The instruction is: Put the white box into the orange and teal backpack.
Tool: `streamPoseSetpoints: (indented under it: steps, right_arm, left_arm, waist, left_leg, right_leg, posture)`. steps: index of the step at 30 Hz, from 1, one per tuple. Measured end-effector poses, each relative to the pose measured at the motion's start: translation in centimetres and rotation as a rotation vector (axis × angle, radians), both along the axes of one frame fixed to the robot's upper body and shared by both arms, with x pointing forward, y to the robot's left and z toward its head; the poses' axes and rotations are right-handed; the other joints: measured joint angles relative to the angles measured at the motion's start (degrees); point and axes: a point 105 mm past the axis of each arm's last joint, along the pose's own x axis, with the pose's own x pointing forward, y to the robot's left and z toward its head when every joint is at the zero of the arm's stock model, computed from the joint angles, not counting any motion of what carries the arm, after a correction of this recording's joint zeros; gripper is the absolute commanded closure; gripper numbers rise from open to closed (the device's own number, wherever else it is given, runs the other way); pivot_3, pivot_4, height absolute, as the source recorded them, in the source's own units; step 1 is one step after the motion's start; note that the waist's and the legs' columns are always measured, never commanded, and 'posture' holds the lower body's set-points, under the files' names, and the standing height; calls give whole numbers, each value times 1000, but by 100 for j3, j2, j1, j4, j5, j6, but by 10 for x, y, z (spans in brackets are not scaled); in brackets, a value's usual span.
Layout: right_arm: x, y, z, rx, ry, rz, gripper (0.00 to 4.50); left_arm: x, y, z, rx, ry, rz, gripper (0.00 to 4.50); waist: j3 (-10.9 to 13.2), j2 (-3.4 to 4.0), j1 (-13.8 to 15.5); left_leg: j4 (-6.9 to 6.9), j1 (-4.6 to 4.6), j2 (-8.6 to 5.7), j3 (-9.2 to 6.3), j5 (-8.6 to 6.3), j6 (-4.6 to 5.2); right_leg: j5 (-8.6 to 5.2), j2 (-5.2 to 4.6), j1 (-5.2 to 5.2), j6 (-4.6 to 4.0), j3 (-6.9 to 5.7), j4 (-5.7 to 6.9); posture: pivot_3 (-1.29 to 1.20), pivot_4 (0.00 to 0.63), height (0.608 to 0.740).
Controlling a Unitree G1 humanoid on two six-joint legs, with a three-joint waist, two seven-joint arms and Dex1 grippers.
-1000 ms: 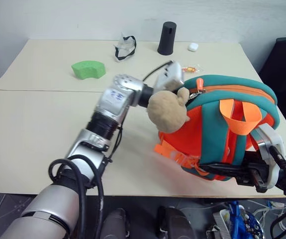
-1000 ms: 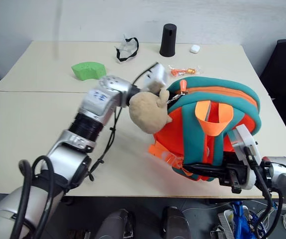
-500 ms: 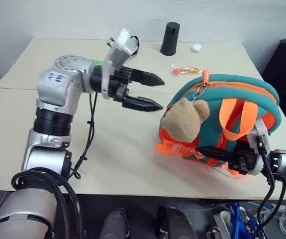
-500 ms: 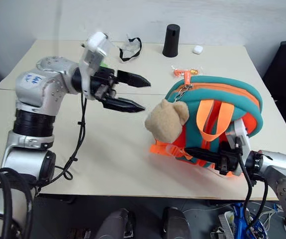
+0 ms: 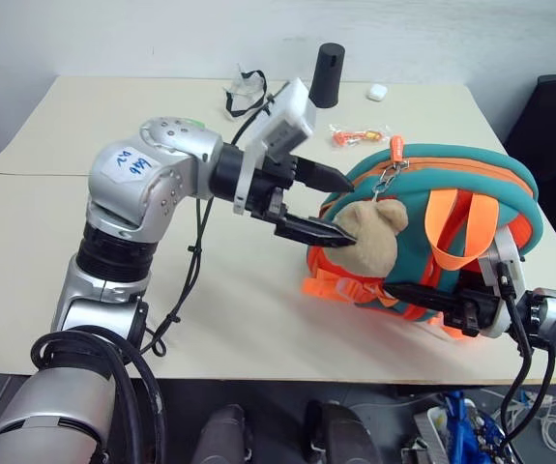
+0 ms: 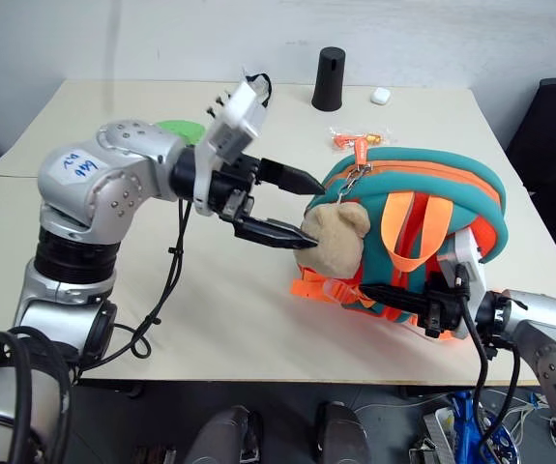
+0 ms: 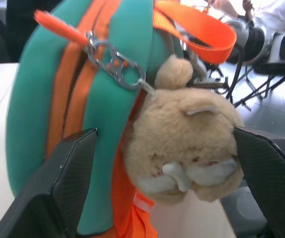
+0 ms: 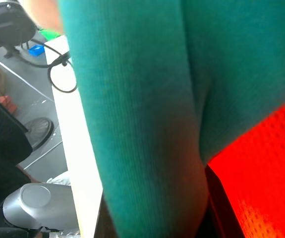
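We see the orange and teal backpack [image 5: 442, 242] lying on the tabletop [image 5: 65, 251], long axis running left-right, zipper pull at its left end. Our left hand [image 5: 326, 205], fingers wide apart, points rightward w/ the teddy bear [image 5: 372, 237] between them. Right hand [image 5: 423, 298] is clamped on the pack's near lower edge. We can spot the white box; zipper looks closed, probably left arm's next job.
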Motion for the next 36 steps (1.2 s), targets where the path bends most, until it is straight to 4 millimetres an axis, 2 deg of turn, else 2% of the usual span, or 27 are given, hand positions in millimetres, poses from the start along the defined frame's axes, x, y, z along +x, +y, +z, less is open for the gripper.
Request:
streamPoseSetpoints:
  steps: [4, 8, 14, 20, 24, 27, 31, 36]
  right_arm:
    - [1, 1, -1, 9, 2, -8, 4491]
    - [2, 4, -2, 13, 4, -5, 4491]
    - [4, 5, -2, 5, -1, -8, 4491]
    - [5, 6, 0, 10, -9, -8, 4491]
    - [6, 6, 0, 10, -12, -8, 4491]
    - [6, 7, 1, 9, -11, -6, 4491]
    - [6, 7, 1, 9, -10, -6, 4491]
    - [6, 7, 1, 10, -5, -7, 4491]
  left_arm:
    - [0, -5, -6, 35, -42, -13, 31]
    - [-8, -2, -7, 27, 11, -69, 31]
    - [-24, 15, 13, -39, 68, -156, 31]
    - [-12, 31, 22, -55, -14, -81, 31]
    - [-14, 38, 24, -30, -38, -78, 31]
    - [-20, 30, 17, 14, -98, -106, 31]
    - [-20, 18, 3, 18, -67, -118, 31]
    - [-7, -1, -12, 60, -172, -60, 31]
  waist:
    - [0, 1, 19]
    - [0, 1, 17]
    - [0, 1, -2]
    - [0, 1, 14]
    - [0, 1, 13]
    - [0, 1, 15]
    - [0, 1, 20]
    - [0, 1, 24]
  left_leg:
    - [0, 2, -4, 0, 0, 1]
    - [0, 0, -2, -1, 0, 1]
    - [0, 0, 1, -1, 0, 0]
    - [0, 1, -2, -1, 0, 1]
    - [0, -1, -1, -1, 0, 1]
    - [0, 0, -3, -1, 0, 1]
    - [0, -1, -3, -1, 1, 2]
    - [0, 0, -4, 0, 1, 2]
  right_leg:
    - [-1, -3, 1, -1, 1, -2]
    - [-1, -4, 0, -1, 0, 1]
    - [-2, -2, -1, -3, -1, 2]
    - [-2, -3, -1, -3, -2, 1]
    - [-2, -2, -1, -3, -2, 3]
    - [-2, -3, 1, -3, -1, 2]
    - [-1, -3, 0, -3, -1, 1]
    - [-1, -3, 0, -3, -1, 0]
  posture:
    - [0, 150, 740]
    - [0, 150, 740]
    - [0, 150, 740]
    - [0, 150, 740]
    - [0, 150, 740]
    - [0, 150, 740]
    - [0, 150, 740]
    - [0, 150, 740]
